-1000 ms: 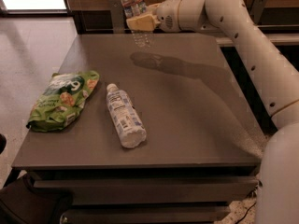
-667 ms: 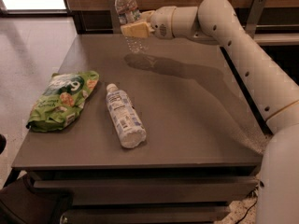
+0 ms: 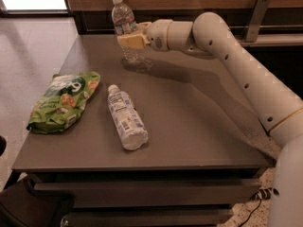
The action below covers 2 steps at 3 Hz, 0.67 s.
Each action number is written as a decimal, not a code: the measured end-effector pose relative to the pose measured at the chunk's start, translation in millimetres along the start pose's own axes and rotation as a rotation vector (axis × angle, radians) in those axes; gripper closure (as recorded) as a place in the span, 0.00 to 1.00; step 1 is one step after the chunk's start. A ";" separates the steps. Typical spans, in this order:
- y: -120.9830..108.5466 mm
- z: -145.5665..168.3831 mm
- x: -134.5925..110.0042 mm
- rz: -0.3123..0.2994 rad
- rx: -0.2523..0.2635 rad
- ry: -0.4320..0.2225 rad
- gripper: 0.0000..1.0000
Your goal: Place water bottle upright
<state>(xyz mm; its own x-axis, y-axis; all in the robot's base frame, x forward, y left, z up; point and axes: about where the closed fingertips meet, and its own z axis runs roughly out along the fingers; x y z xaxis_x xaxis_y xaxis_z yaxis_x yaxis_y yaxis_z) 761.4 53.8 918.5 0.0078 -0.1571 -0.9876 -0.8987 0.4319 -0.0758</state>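
Observation:
The water bottle is small, clear and ribbed with a white cap. It stands upright at the far edge of the grey table, its base at or just above the surface. My gripper reaches in from the right and is shut on the bottle's middle, with its tan fingers around the body. The white arm stretches across the table's back right.
A larger bottle with a big white printed label lies on its side mid-table, cap pointing away. A green snack bag lies at the left. A wooden wall and a dark ledge run behind the table.
My gripper has carried the water bottle to the left and downward, bringing its base close to the table. The lying bottle and the bag have not moved.

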 end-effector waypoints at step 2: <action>6.9 11.5 7.4 0.011 -0.010 -0.019 1.00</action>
<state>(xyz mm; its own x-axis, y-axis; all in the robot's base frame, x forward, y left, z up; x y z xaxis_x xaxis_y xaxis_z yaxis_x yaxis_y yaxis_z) 760.3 65.9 909.2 0.0055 -0.1356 -0.9908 -0.9030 0.4250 -0.0632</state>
